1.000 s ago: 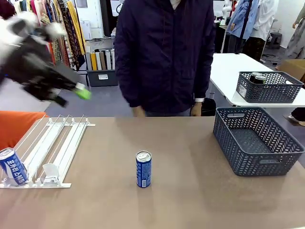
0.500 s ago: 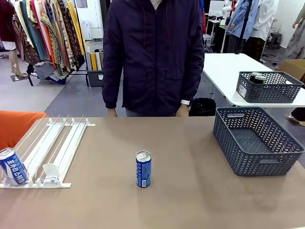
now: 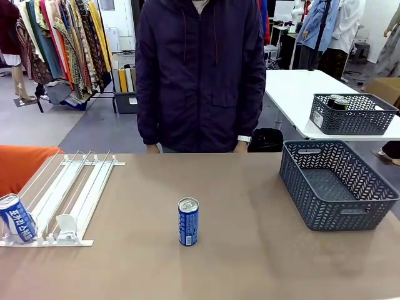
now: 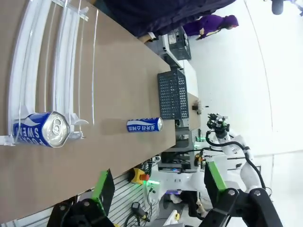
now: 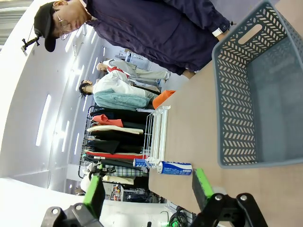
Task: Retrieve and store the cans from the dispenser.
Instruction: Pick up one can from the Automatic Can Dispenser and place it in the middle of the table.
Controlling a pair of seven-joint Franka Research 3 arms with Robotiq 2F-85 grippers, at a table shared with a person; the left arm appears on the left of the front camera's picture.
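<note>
One blue can (image 3: 188,222) stands upright in the middle of the brown table. A second blue can (image 3: 17,217) lies at the front end of the white dispenser (image 3: 72,187) on the left. In the left wrist view my left gripper (image 4: 158,182) is open and empty, well above the table. It looks down on the dispenser (image 4: 28,56), the can in it (image 4: 40,129) and the standing can (image 4: 144,125). My right gripper (image 5: 147,189) is open and empty too. Ahead of it show the standing can (image 5: 175,167) and the dispenser (image 5: 158,127).
A blue-grey mesh basket (image 3: 300,181) sits on the table at the right, seen close in the right wrist view (image 5: 236,118). A person in a dark jacket (image 3: 200,75) stands at the far edge. A smaller basket (image 3: 353,115) sits on a white table behind.
A second ago my left arm showed at the upper left of the front view; it has since moved out of that picture. The person shifted slightly left. The cans have not moved.
</note>
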